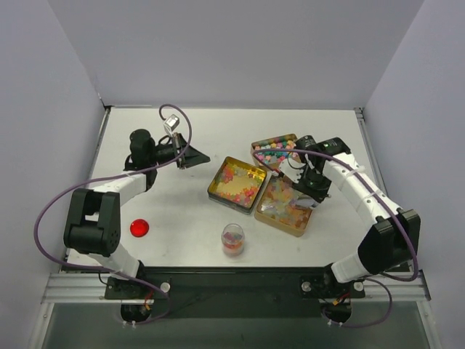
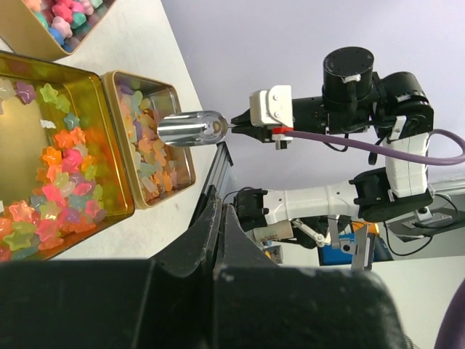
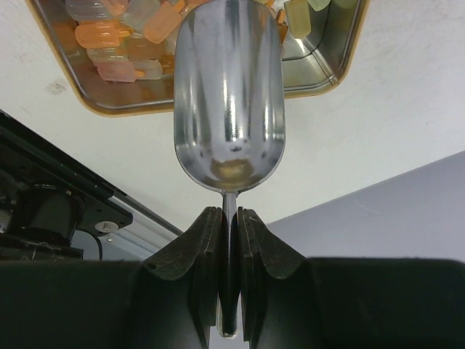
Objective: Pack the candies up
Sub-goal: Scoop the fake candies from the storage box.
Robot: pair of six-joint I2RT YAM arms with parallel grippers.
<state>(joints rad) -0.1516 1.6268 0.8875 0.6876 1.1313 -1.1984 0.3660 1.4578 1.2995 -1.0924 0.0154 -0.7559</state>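
Note:
The candies lie in three gold tins: pastel ones in the back tin (image 1: 275, 150), star shapes in the middle tin (image 1: 237, 182), and pale orange and yellow gummies (image 3: 123, 51) in the front right tin (image 1: 285, 209). More candies fill a small clear jar (image 1: 232, 239). My right gripper (image 1: 305, 193) (image 3: 230, 218) is shut on the thin handle of a steel scoop (image 3: 227, 94) (image 2: 190, 127), which hangs over the front right tin's right rim. No candy shows on the scoop. My left gripper (image 1: 197, 156) (image 2: 220, 212) is shut on nothing, over bare table left of the tins.
A red round lid (image 1: 139, 227) lies on the table near the left arm's base. The jar stands near the front edge, in front of the tins. White walls close in the table at the back and sides.

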